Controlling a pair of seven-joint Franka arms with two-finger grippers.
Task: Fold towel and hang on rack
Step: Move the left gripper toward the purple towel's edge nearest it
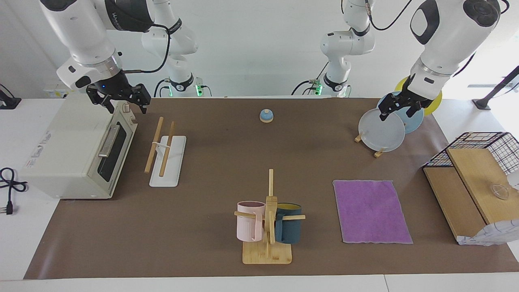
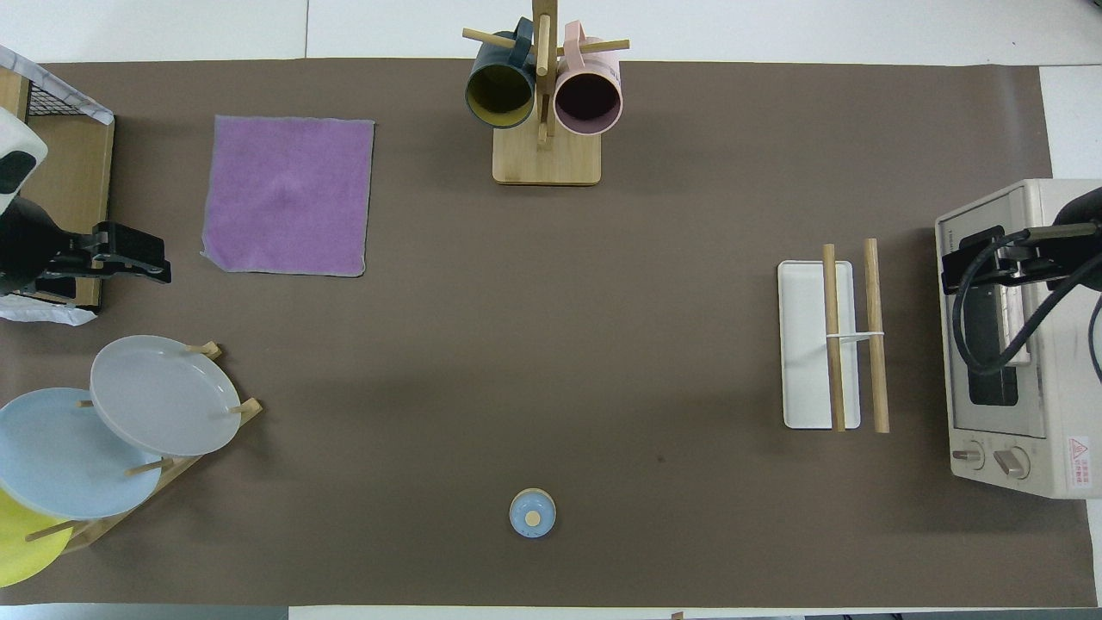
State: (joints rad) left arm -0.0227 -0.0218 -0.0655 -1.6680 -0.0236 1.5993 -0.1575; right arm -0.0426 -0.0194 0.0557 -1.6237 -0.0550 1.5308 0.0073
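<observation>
A: Black fingers on the left gripper (image 1: 399,106) stand spread apart, nothing between them; it hangs over the gap between the plates (image 1: 383,130) on the small wooden stand and the towel. Right gripper (image 1: 118,97), same story: jaws wide, empty, up over the toaster oven (image 1: 77,152). Both arms wait.

B: Towel?

A: Purple towel (image 1: 371,211) lies flat and fully spread on the brown mat (image 1: 219,162), purple face up, at the left arm's end of the table. It sits below and well apart from the left gripper, out toward the table's edge away from the robots. Not folded yet.

B: Rack?

A: Rack (image 1: 165,153) is down close by the right gripper, just beside the toaster oven, two wooden rods over a white base. Nothing hangs on it. A mug stand (image 1: 267,221) and a small bell (image 1: 266,116) lie between the two ends.

B: Handling?

A: Soft, light, limp cloth, likely to sag and bunch when lifted. Best guess: pinch a corner or the edge nearer to the robots, low against the mat, and fold it over itself. Thin edge could slip the fingers, or the mat could get pinched with it.
</observation>
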